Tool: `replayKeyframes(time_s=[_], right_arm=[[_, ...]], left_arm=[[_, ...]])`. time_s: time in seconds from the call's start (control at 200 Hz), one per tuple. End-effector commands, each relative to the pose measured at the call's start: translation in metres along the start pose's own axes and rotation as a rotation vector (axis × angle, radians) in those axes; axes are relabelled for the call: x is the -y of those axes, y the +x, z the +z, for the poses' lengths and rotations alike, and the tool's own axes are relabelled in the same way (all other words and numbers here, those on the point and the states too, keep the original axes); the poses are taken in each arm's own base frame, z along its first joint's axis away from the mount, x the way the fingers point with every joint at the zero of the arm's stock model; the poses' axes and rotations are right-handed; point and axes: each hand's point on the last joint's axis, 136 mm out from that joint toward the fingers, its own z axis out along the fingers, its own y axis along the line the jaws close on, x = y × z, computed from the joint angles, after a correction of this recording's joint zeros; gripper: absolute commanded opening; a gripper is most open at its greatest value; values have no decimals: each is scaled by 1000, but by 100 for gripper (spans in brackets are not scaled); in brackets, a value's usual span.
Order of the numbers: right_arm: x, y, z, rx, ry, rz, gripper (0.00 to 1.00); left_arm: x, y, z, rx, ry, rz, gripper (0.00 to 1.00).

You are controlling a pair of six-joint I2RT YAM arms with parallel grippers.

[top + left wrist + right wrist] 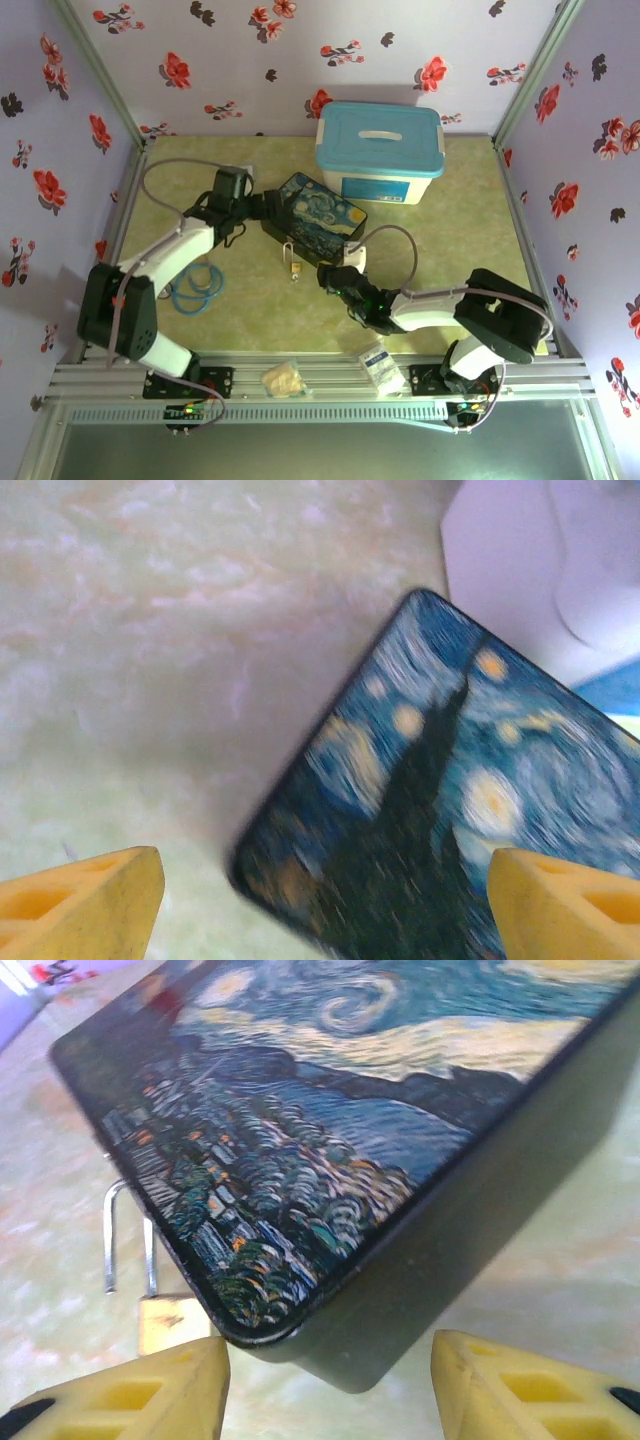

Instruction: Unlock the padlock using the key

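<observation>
Surface: a pale green marbled mat [440,290] covers the table, with aluminium rails [320,385] across the near edge
Room: lavender walls [250,60] printed with red and dark flowers close in on the left, back and right
Edges: the mat runs up to the walls on three sides; the near side ends at the rails where both arm bases are bolted
Open room: bare mat at front centre between the two arms, and a wider bare stretch at right, beyond the right arm
Tin box: the dark Starry-Night-printed box [318,216] lies flat at mid-table, turned diagonally, its far end close to the storage bin
Storage bin: white with a blue lid [380,150], at the back, right of centre
Padlock: the padlock [166,1320] sits on the mat against the box's near side, its silver shackle reaching up to the box's edge; I cannot tell whether it is hooked through anything
Left gripper: the left gripper [320,910] is at the box's left end, its yellow fingers [80,905] spread wide and holding nothing
Right gripper: the right gripper [330,1385] is low, just off the box's near corner, fingers apart with that corner between them; the padlock is just beside one fingertip, ungripped
In the way: the box lies between the two grippers
Other things: a blue cable coil [197,290] on the mat beside the left arm; a tan packet [283,378] and a white-and-blue packet [381,365] on the near rails
</observation>
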Motion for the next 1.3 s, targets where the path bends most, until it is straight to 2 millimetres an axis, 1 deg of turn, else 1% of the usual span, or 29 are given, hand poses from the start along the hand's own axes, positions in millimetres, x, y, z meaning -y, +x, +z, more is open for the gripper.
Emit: replayKeyframes(time_s=[0.0,0.08,0.14,0.24,0.345,0.4,0.485,0.57,0.635,0.725,0.81,0.88,0.97,1.06,1.155,1.205,1.295], right_arm=[[29,-13,-10,61,142,21,55],[39,-13,-17,57,170,18,55],[50,-12,-21,56,195,22,55],[67,-9,-29,50,224,46,55],[76,-9,-40,58,210,62,55],[74,-9,-45,58,167,62,55],[61,-10,-54,54,41,71,55],[50,-9,-62,47,-55,78,55],[47,-8,-67,41,-91,71,55],[46,-7,-67,26,-87,52,55],[40,-7,-63,17,-91,59,55],[29,-9,-55,-6,-93,64,56],[6,-4,-39,-74,-110,41,56],[-17,-1,-22,-104,-134,45,56],[-31,0,-5,-117,-131,58,56],[-38,4,3,-132,-125,45,56],[-46,14,17,-171,-107,25,55]], left_arm=[[0,-6,31,-25,76,67,84],[0,-2,48,-55,125,32,84],[5,3,55,-74,176,2,81],[15,15,56,-88,226,-17,76],[21,35,53,-117,236,-9,72],[22,43,50,-123,241,-11,68],[24,59,46,-139,248,-15,64],[26,74,43,-158,253,-30,56],[29,85,42,-167,260,-40,51],[34,95,41,-173,272,-60,51],[36,104,40,-184,273,-70,52],[36,105,40,-181,272,-89,52],[36,97,36,-165,266,-85,53],[36,84,27,-134,253,-83,60],[33,71,14,-101,230,-83,64],[30,67,6,-87,222,-88,67],[24,62,-6,-71,215,-99,68]])
